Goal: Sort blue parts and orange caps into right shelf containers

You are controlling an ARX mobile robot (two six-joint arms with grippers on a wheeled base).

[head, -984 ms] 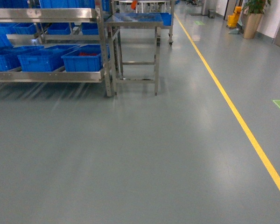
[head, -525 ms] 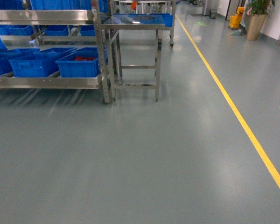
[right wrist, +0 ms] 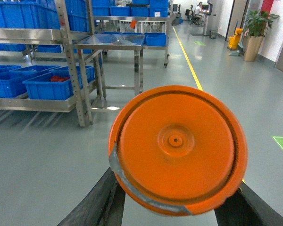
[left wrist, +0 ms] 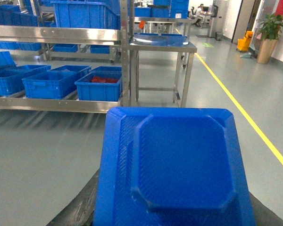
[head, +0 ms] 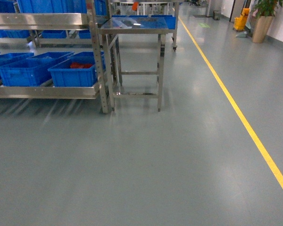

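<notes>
A large flat blue part with cut corners fills the lower left wrist view, and my left gripper is shut on it, its dark fingers showing at both edges. My right gripper is shut on a round orange cap with grey tape on its rim. Neither gripper appears in the head view. Blue containers stand on the lower shelf at the left, ahead of both grippers. The nearest container holds red-orange items.
A steel shelf rack stands at the left, with a steel table beside it. A yellow floor line runs along the right. A potted plant and a yellow bucket stand far right. Grey floor lies between.
In the head view the shelf rack and steel table have come nearer and slid slightly left and down.
</notes>
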